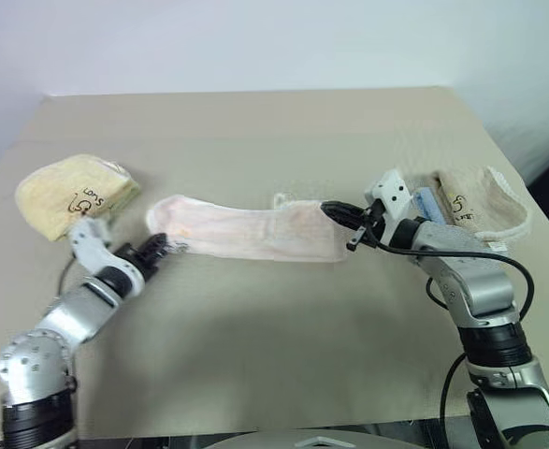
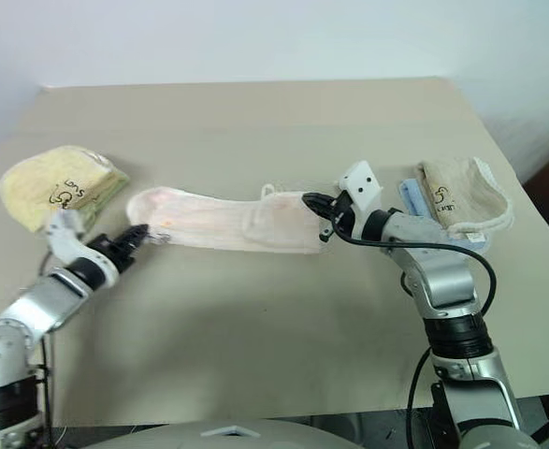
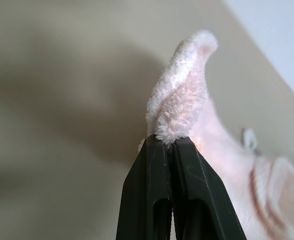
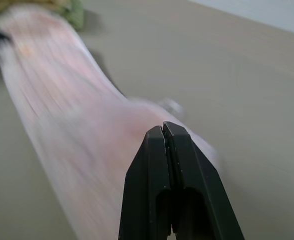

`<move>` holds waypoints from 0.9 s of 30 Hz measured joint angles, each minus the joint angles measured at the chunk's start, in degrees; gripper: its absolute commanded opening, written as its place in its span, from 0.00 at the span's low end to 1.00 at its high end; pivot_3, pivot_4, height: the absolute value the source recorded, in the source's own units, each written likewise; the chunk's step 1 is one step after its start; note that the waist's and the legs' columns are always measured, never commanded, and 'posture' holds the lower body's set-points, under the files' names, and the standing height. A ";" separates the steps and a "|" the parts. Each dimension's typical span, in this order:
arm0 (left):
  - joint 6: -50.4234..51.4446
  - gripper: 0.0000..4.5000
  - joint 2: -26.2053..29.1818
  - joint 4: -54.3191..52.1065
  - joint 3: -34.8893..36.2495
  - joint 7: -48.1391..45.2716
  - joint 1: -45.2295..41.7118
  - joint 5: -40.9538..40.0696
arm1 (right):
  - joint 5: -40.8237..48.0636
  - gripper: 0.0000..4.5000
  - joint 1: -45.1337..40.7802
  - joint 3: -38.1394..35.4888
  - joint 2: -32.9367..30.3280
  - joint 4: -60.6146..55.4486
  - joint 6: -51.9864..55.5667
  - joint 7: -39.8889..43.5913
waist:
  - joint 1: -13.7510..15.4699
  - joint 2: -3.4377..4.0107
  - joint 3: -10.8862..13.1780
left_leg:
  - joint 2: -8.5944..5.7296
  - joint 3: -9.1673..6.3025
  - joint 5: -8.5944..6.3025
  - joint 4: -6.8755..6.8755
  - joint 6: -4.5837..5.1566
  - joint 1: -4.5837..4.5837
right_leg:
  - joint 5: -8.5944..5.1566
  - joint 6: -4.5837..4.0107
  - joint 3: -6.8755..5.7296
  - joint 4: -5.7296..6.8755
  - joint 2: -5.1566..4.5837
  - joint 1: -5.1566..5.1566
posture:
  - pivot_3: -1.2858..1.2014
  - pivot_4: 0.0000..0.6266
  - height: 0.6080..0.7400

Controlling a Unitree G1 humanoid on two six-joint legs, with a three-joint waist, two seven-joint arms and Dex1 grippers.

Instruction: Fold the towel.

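Both my arms reach forward, well apart.
My left gripper (image 1: 165, 245) has its two black fingers pinched together, pointing inward; my right gripper (image 1: 335, 213) likewise has its fingers pressed together, pointing toward the left one.

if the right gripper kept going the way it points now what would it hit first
The towel itself: the right gripper is shut above its near end and points along its length toward the left gripper at the far end. Past that, probably the yellow towel, though depth is unclear.

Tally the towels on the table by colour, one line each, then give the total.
Pale pink-white towel: 1
Yellow towel: 1
Beige towel: 1
Total: 3
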 measured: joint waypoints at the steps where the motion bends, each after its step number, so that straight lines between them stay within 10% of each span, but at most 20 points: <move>1: -0.07 0.00 2.05 -0.09 0.40 -2.06 -0.60 0.98 | -0.08 0.00 -0.01 -0.20 -0.18 0.33 -0.03 -0.08 | -0.15 0.01 0.00 | 0.00 0.01 0.00 -0.02 0.00 -0.01 | 0.00 0.00 0.00 -0.04 -0.01 0.01 | 0.52 0.24 0.91; 5: -0.13 0.00 6.92 -3.21 -3.03 -10.27 -3.56 6.77 | -0.47 0.00 -0.08 -0.36 -0.18 2.31 -0.46 -0.83 | -0.12 0.01 0.00 | -0.03 0.00 -0.03 -0.11 0.05 -0.13 | 0.04 -0.02 -0.06 -0.43 -0.03 0.07 | 0.52 0.24 0.91; 19: -0.25 0.00 4.22 -9.23 -49.54 -34.32 -21.84 42.58 | -1.76 0.00 1.55 -1.16 0.33 1.92 -0.82 -5.55 | 0.48 0.01 0.00 | -0.12 0.12 0.04 -0.11 0.40 -0.96 | 0.21 0.08 0.02 -0.60 0.04 -0.70 | 0.52 0.24 0.91; 27: 0.02 0.53 -0.56 -7.40 -45.72 -37.56 -21.47 44.78 | -1.74 0.00 2.91 -1.56 0.33 -0.01 -0.23 -6.65 | 0.56 0.00 0.01 | -0.09 0.08 0.04 0.12 0.41 -0.95 | 0.26 0.16 0.01 -0.53 0.05 -0.60 | 0.52 0.24 0.91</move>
